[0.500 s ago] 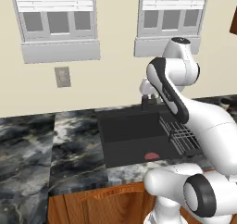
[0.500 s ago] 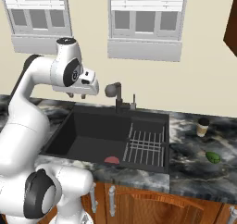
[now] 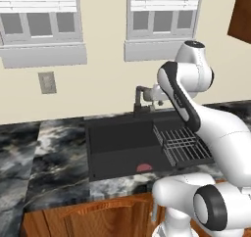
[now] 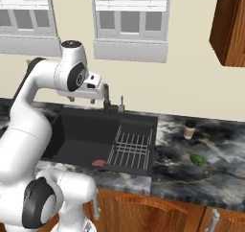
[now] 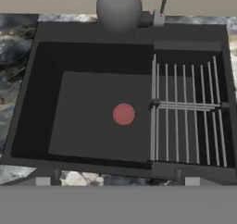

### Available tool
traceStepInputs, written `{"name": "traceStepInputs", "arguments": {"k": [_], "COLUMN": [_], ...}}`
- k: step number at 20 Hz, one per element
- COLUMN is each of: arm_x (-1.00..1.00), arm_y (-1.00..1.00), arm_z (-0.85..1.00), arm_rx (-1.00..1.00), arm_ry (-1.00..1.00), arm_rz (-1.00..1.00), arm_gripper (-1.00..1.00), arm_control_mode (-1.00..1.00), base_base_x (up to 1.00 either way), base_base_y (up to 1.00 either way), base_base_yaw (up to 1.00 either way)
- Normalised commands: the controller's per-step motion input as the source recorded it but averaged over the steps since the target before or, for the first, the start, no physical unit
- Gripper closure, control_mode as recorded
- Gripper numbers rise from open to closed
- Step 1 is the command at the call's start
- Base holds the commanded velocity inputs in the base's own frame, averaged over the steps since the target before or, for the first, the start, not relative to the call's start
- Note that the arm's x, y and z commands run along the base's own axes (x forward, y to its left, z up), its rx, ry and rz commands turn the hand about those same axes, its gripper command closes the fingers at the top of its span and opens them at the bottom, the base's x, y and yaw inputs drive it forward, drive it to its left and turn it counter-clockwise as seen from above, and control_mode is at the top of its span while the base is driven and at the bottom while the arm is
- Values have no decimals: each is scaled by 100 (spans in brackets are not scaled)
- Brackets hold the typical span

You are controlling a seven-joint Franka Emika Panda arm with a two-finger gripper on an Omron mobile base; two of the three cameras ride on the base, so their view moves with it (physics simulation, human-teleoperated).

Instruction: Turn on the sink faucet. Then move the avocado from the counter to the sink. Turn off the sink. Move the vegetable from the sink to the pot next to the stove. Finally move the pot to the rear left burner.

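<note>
Gripper open beside the dark faucet; we note the base shifted; the green avocado awaits on the surface.

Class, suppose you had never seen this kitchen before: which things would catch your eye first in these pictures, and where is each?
First comes the white arm, arched over the dark sink, its open tool up by the faucet. Next, the red drain stands out in the basin floor, beside the wire rack. Last, the green avocado lies on the marble counter right of the sink, near a small cup.
</note>
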Motion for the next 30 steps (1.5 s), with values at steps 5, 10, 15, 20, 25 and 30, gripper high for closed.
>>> {"name": "traceStepInputs", "arguments": {"k": [5,10,15,20,25,30], "arm_x": [0,0,0,0,0,0], "arm_y": [0,0,0,0,0,0], "arm_z": [0,0,0,0,0,0], "arm_rx": [0,0,0,0,0,0], "arm_ry": [0,0,0,0,0,0], "arm_rz": [0,0,0,0,0,0], "arm_gripper": [-100,-100,-100,-100,-100,-100], "arm_control_mode": [100,100,100,100,100,100], "base_base_x": [0,0,1,11,34,45], "base_base_y": [-52,-52,-50,-45,-34,-15], "base_base_yaw": [0,0,0,0,-1,0]}}
